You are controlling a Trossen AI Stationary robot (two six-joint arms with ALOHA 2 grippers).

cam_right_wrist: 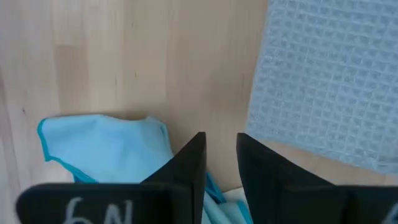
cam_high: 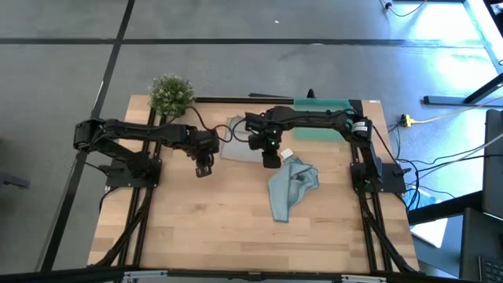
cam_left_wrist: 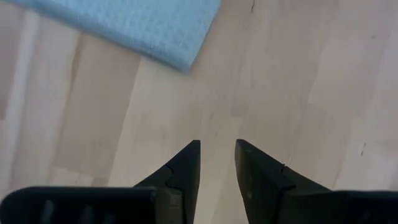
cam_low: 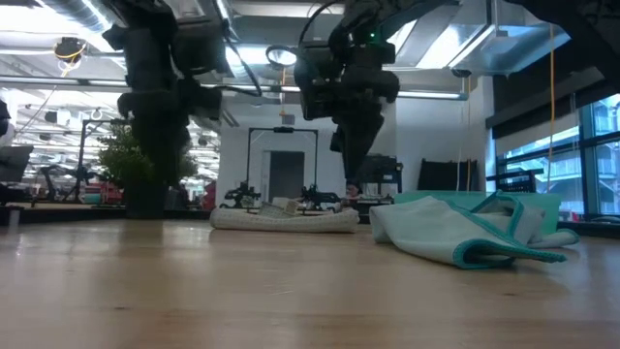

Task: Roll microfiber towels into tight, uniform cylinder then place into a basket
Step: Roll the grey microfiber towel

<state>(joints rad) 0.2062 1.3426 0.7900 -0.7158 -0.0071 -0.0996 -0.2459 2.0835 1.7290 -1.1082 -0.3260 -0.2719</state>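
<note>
A: What lay nearest the front edge of the surface (cam_high: 236, 236)?

B: Bare wood only. Further in, toward the right side, the light blue towel (cam_high: 289, 189) sat crumpled in a loose heap, not rolled at all.

A: And the arms?

B: The right end effector (cam_high: 270, 161) hung above the surface just beyond that heap, between it and the pale grey-blue towel (cam_high: 240, 141), which lay flat nearer the far edge. Its fingers stood a little apart with nothing between them. The left end effector (cam_high: 204, 169) hovered over bare wood just off the flat towel's left corner, fingers also parted by a narrow gap and empty.

A: The basket?

B: The basket (cam_high: 322, 106) sat at the far edge toward the right corner, behind the right arm, only a short gap beyond the crumpled towel. I couldn't make out anything inside it. A potted plant (cam_high: 170, 93) stood at the far left corner.

A: So which step was that?

B: I'd judge the rolling hadn't begun; both arms seemed poised between grasps. The next move likely called for flattening a towel, then pinching one edge with both end effectors to start a tight, even roll.
</note>
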